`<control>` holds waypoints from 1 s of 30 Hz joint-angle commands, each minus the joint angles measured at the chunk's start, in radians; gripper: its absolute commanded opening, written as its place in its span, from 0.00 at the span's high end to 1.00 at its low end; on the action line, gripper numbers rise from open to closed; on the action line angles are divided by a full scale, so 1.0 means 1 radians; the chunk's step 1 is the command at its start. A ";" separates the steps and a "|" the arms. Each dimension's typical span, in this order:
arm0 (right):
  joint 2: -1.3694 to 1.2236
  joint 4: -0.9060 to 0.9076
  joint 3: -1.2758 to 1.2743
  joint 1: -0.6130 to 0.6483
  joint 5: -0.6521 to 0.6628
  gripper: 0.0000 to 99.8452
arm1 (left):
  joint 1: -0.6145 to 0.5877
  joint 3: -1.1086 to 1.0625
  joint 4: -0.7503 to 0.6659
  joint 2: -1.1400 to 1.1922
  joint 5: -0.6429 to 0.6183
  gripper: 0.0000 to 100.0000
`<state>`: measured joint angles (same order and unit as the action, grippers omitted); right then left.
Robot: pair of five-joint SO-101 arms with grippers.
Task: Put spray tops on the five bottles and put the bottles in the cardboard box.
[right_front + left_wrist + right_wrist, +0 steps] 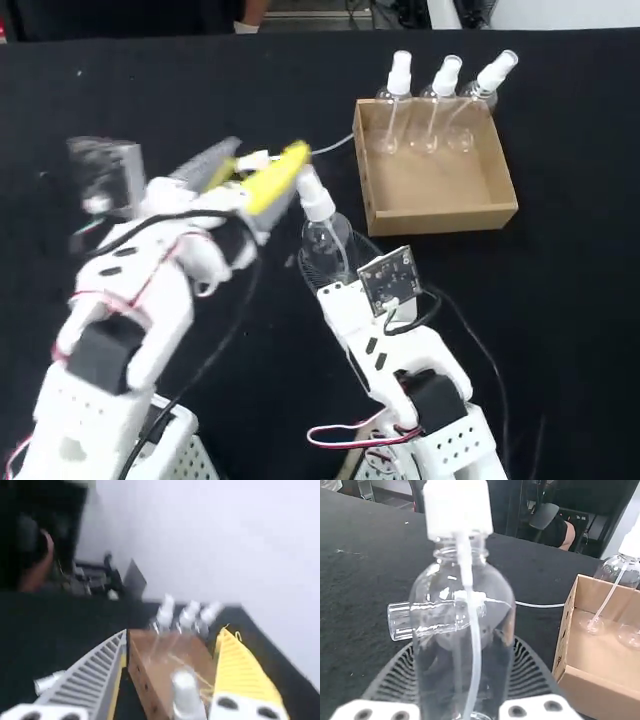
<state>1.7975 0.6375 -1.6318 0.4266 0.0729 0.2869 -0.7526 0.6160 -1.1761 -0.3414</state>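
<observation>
Three bottles [430, 110] we list first: clear, each fitted with a white spray top, standing inside the cardboard box [440, 215] in a row against its far wall, leaning outward over the rim. The box sits on the black table [560, 300], on the right arm's side and beyond both arms.

Item: fourth bottle [325, 245], clear, upright, near the box's near-left corner. The right gripper [328, 275] is clamped on its body; in the right wrist view the bottle stands between the two fingers of that gripper [460, 710].

Item: spray top [457, 507], white, sitting over the neck of the fourth bottle. Its dip tube runs down inside the bottle, and the neck's rim shows just under the cap. We cannot tell whether it is fully seated.

Item: left gripper [268, 155], one grey finger [85, 680] and one yellow finger [240, 675], jaws apart. In the left wrist view we see the spray top [184, 690] between the two fingers with a gap on each side. From above, the yellow finger lies just beside the top; we cannot tell whether it touches.

Item: fifth bottle [427, 617], clear, uncapped, lying on its side on the table behind the held bottle and seen partly through it in the right wrist view.
</observation>
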 commanded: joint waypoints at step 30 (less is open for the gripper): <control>0.099 0.078 0.125 -0.327 0.009 0.99 | -0.380 -0.496 -0.011 -0.358 0.198 0.73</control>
<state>1.7975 0.6483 -1.6287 0.2654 0.0729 0.0107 -1.0457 0.5992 -1.4983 -0.1527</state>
